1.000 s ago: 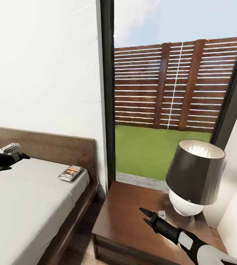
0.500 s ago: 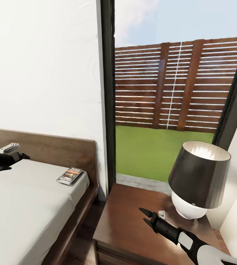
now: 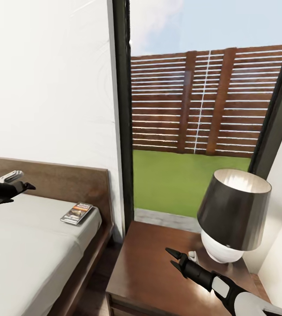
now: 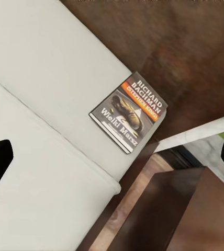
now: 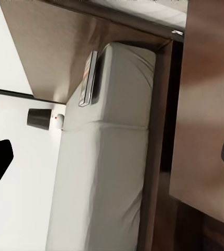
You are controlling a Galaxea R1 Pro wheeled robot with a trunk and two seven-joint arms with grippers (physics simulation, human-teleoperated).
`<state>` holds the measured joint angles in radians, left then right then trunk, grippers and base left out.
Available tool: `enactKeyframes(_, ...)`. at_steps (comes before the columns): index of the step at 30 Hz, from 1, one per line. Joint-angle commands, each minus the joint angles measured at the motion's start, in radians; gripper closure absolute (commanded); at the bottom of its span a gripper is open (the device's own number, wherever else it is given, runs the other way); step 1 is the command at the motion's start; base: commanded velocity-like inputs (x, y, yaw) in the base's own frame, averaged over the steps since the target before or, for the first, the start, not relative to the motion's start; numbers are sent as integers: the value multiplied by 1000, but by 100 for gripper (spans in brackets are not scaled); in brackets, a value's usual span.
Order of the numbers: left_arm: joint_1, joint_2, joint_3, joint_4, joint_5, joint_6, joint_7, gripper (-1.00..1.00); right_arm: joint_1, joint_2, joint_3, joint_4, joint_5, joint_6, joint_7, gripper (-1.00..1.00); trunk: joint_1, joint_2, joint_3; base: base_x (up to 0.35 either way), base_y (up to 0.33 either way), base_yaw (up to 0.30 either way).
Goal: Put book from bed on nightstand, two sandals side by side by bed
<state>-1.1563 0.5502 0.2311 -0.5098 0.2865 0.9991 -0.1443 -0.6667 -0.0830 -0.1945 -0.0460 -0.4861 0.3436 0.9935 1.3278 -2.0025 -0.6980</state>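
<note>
On the bed, book reading "RICHARD BACHMAN", "Wielki Marsz", both grippers spread apart, empty.

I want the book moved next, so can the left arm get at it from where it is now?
Probably yes. The book lies flat and uncovered near the mattress corner, and the left pincer hangs open over the bed with nothing between them.

Large low dark-brown-framed bed with grey mattress cut by left and bottom edges. Dark-brown glossy wooden nightstand cut at bottom. Thin dark paperback book: cover text unreadable in head view.
</note>
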Motion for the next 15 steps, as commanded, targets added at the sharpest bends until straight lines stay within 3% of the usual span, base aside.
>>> enactKeyframes(1,-1,0,5,0,-10,4,-9,-100,-1,0,-8,0,3,9,2,-100,0,0,-1,71,0,-9)
enactKeyframes(15,-1,0,5,-1,-9,5,-9,-100,-1,-1,-8,0,3,9,2,-100,0,0,-1,66,16,-2)
